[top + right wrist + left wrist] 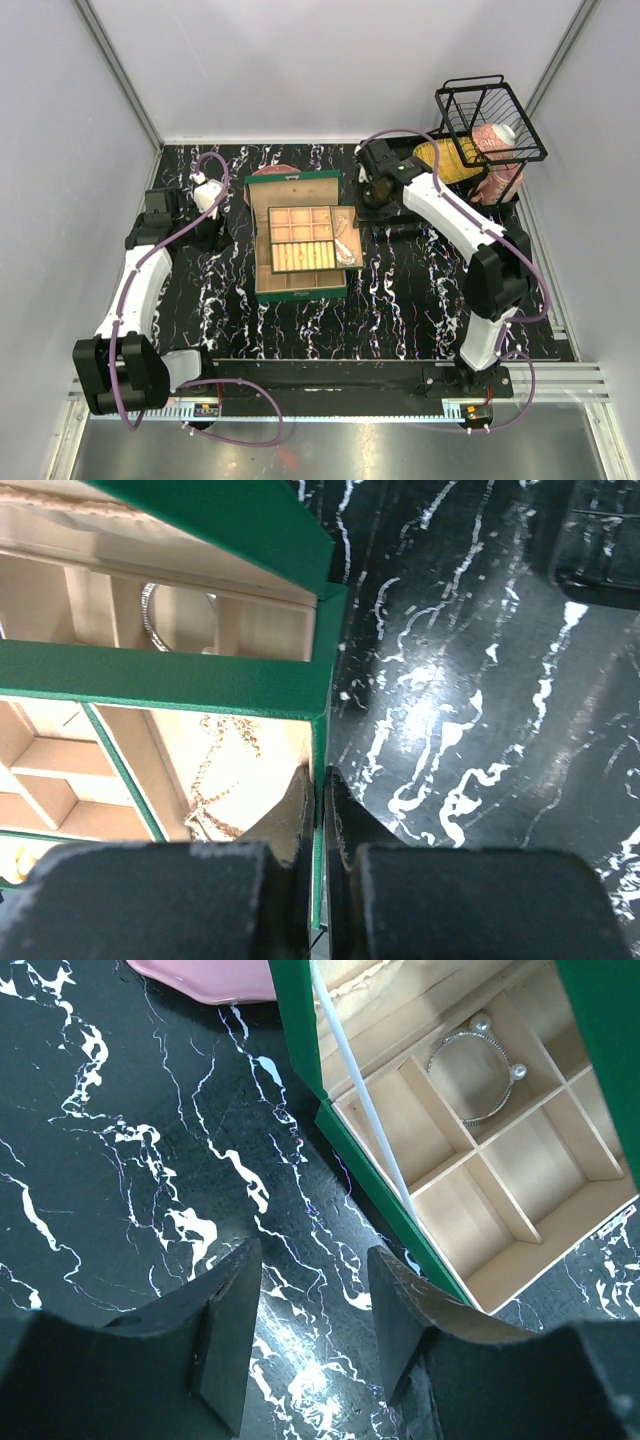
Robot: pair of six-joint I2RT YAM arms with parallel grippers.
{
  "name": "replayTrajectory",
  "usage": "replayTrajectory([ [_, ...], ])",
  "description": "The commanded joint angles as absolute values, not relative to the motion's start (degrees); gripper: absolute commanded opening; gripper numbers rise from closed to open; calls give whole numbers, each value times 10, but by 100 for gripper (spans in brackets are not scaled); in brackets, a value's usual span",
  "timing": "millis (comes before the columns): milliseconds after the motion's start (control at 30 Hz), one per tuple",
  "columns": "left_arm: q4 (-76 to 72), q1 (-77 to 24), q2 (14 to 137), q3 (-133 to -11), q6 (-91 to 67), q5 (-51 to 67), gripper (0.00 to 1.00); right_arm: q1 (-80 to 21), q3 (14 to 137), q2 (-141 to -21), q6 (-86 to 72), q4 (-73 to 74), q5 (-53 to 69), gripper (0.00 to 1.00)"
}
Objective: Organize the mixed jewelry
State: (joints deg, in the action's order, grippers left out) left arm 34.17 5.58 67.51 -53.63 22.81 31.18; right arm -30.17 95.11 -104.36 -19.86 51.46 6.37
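The green box (300, 285) lies open mid-table with its lid back. A thin silver bangle (478, 1070) with pearl ends lies in one tan compartment. It also shows in the right wrist view (150, 615). A chain necklace (225, 770) lies in the right-hand compartment and also shows in the top view (346, 240). My right gripper (320, 775) is shut on the lifted tray's right green wall (318, 860), one finger inside and one outside. My left gripper (315, 1270) is open and empty over the marble table, just left of the box's corner.
A pink dish (205, 975) sits behind the box's left side. A black wire basket (490, 120) with pink and yellow items stands at the back right. A small dark object (400, 230) lies right of the box. White walls enclose the table.
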Motion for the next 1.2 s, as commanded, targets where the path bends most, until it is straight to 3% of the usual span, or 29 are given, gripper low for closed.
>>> replayTrajectory([
  [0, 310, 59, 679, -528, 221, 306, 49, -323, 993, -1063, -236, 485, 56, 0],
  [1167, 249, 59, 676, -482, 220, 309, 49, -378, 1034, -1159, -265, 497, 70, 0],
])
